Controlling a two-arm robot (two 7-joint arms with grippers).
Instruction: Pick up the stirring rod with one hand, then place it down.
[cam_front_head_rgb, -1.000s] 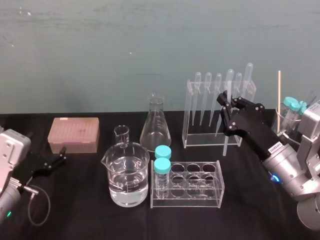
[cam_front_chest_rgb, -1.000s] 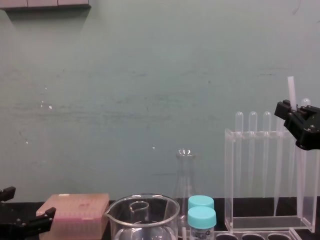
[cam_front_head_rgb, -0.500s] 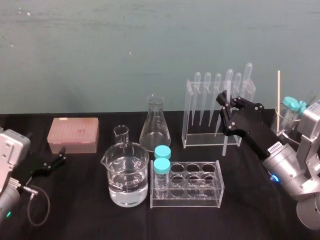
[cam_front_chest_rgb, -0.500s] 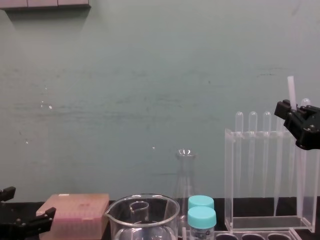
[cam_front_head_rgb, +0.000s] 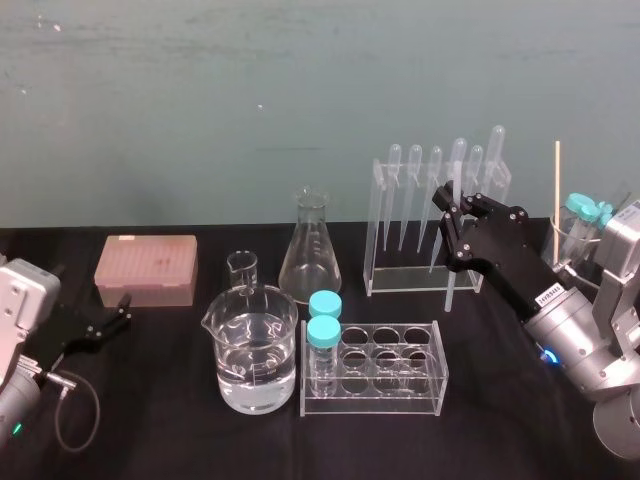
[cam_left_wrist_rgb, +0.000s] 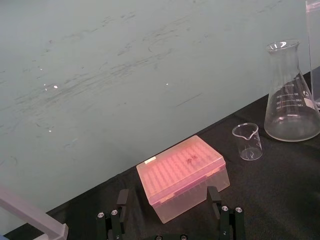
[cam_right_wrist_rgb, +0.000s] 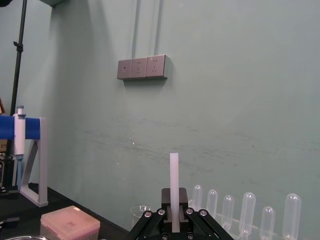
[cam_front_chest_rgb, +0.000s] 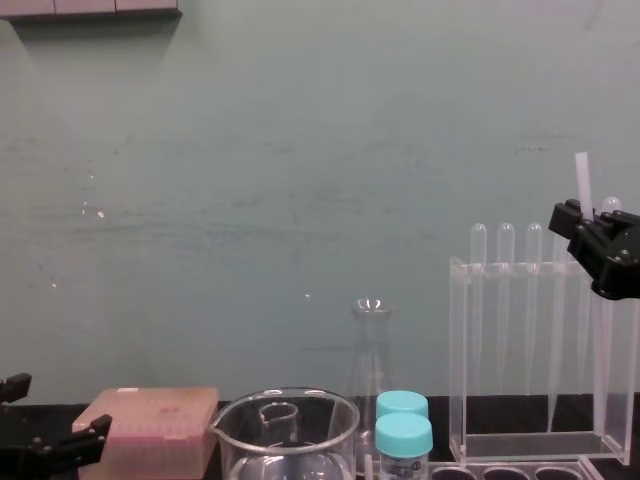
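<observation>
Nothing has shifted since the earlier frames; both arms and all the glassware stand as before. The black worktop carries the whole set. The right claw, raised in front of the clear pipette rack, is closed on the stirring rod. The rod stands upright, its top above the pipette bulbs; whether its lower end meets the worktop cannot be told. The left claw sits low at the worktop's left side, fingers spread and holding nothing, just beside the pink tip box. A water-filled beaker, a test-tube rack and an Erlenmeyer flask stand between the two claws.
</observation>
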